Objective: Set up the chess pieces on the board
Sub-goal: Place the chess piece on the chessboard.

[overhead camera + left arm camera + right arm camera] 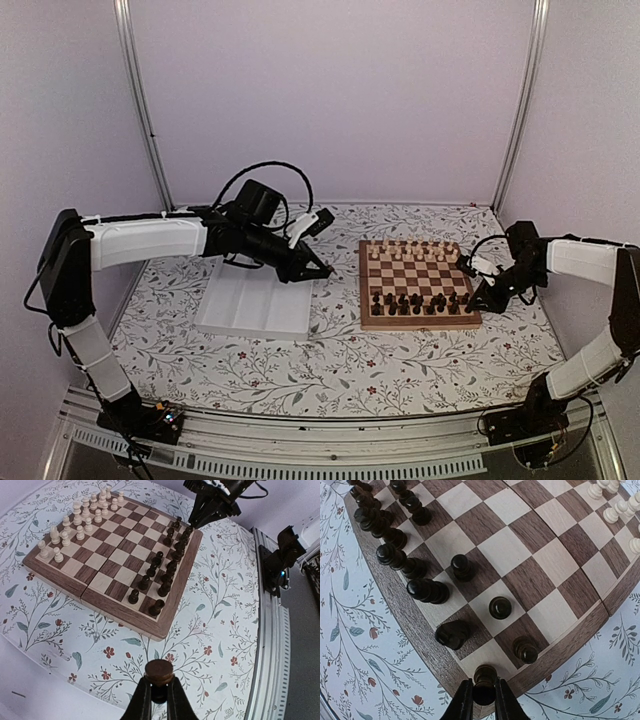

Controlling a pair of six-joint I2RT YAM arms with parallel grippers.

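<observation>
**A:** What was the left gripper [159,686] doing?

**B:** Its 2 fingers were pressed in on a round-topped dark piece [159,671], pinching it just below the head. It hung over the floral tablecloth [215,630], between the white tray [255,305] and the board [112,555]. It was near the board's corner but apart from it.

**A:** And the right gripper [483,684]?

**B:** It was down at the board's near right corner, as seen from the arms' side. A corner piece [485,674], also dark, stood between its 2 fingers at the very edge of the wood. The fingers sat close on either side of it. I could not tell whether they were squeezing it or merely flanking it.

**A:** Where were the other chess pieces [165,586]?

**B:** They were on the board, in 2 rows along the side nearest the arms. The back row ran close beside the border, and the smaller ones stood 1 square in.

**A:** And the pale pieces [80,527]?

**B:** They were on the far side of the board, also in 2 rows, well apart from the dark ones

**A:** Was the left arm over the tray?

**B:** Yes, its forearm reached across above the tray, with the fingers past the tray's right edge
</observation>
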